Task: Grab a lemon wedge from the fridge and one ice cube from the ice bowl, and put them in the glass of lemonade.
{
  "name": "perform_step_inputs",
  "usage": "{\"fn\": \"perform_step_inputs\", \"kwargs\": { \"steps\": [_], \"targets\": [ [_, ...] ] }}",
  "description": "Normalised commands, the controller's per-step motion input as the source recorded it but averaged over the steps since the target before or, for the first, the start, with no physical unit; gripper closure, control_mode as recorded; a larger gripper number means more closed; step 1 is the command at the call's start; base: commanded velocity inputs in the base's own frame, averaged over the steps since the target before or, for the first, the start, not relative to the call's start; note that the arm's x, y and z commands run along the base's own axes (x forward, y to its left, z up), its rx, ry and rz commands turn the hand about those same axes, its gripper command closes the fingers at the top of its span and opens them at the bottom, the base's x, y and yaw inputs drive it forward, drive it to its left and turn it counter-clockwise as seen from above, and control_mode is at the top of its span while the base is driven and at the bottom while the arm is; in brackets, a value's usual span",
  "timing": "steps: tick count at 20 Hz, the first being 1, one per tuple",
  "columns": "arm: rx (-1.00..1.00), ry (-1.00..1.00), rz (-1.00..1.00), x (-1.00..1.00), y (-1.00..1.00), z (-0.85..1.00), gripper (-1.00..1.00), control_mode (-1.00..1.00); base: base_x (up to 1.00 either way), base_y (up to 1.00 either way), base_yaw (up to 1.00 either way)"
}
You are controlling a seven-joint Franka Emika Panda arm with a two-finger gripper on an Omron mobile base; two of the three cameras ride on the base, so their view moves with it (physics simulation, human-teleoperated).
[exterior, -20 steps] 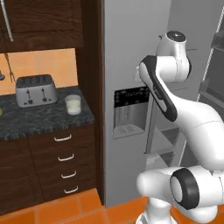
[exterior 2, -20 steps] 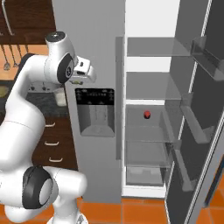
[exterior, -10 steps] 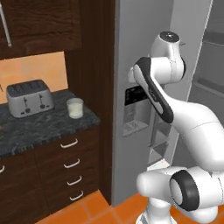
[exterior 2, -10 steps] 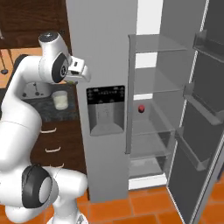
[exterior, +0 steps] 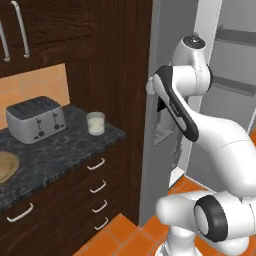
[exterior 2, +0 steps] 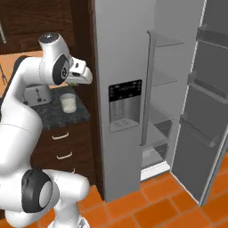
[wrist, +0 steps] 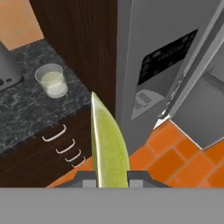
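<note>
A yellow-green lemon wedge [wrist: 109, 140] stands pinched between my fingertips [wrist: 139, 176], so my gripper [wrist: 111, 177] is shut on it. In the right base view the gripper [exterior 2: 83, 75] hangs high beside the grey fridge [exterior 2: 120, 53], above the counter's right end. The glass of lemonade [wrist: 51, 80] stands below and ahead on the dark stone counter [wrist: 26, 109], apart from the wedge. From the base the glass [exterior: 95, 123] sits right of the toaster. The tan ice bowl [exterior: 5, 167] is cut off by the left edge.
A silver toaster [exterior: 35, 120] stands behind the glass. Dark wood drawers [exterior: 95, 185] run under the counter. The fridge's right door [exterior 2: 202, 116] hangs open over the orange tile floor [exterior 2: 156, 205]; the dispenser recess [exterior 2: 125, 107] is in the closed door.
Both base views have slid along, so the base has driven: the counter and glass are nearer and larger, the fridge interior further right. The hand has kept its hold.
</note>
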Motion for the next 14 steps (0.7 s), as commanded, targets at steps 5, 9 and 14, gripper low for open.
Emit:
{"fn": "perform_step_inputs", "kwargs": {
  "steps": [5,9,14],
  "targets": [
    [0.0,0.0,0.0,0.0,0.0,0.0,1.0,1.0,0.18,1.0,-0.47],
    [0.0,0.0,0.0,0.0,0.0,0.0,1.0,1.0,0.52,1.0,-0.46],
    [0.0,0.0,0.0,0.0,0.0,0.0,1.0,1.0,0.48,1.0,-0.43]
  ]
}}
